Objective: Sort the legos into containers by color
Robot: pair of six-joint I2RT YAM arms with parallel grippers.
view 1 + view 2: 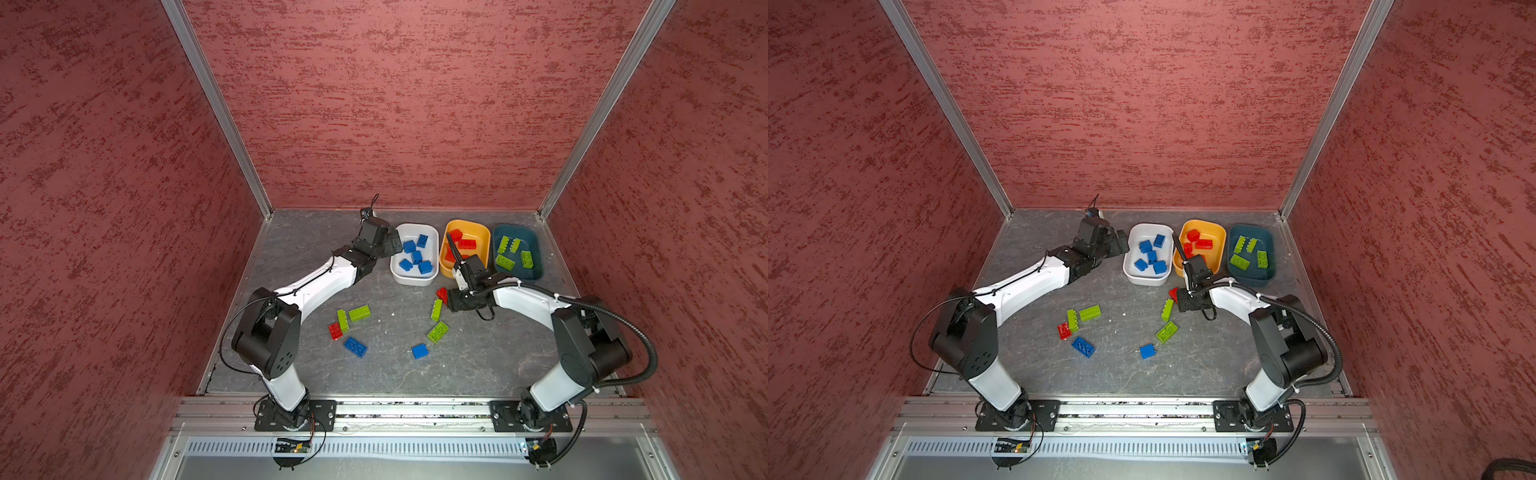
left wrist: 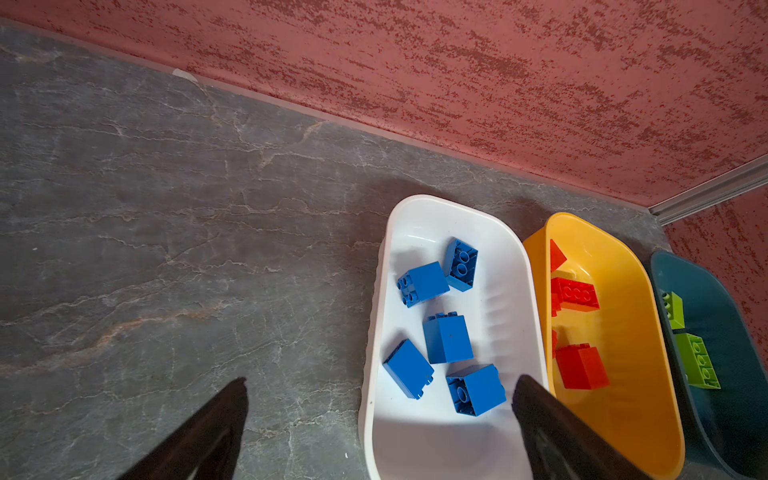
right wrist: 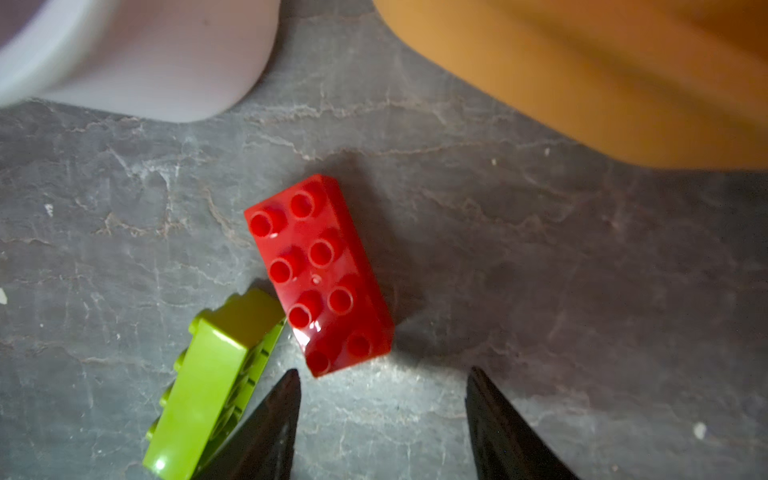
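Legos (image 1: 354, 345) are lying partly sorted: blue ones are sitting in the white tub (image 1: 415, 281), red in the yellow-orange tub (image 1: 480, 235), green in the teal tub (image 1: 519, 273), a row right of centre in both top views. Eight more (red, green, blue) are resting loose on the grey surface (image 1: 395, 374) below the tubs. Left fingers (image 2: 216, 428) are hovering spread wide and empty over the white tub's left rim. Right fingers (image 3: 266, 428) are standing apart, gripping nothing, just short of a loose red brick (image 3: 318, 274) lying beside a green brick (image 3: 212, 374)
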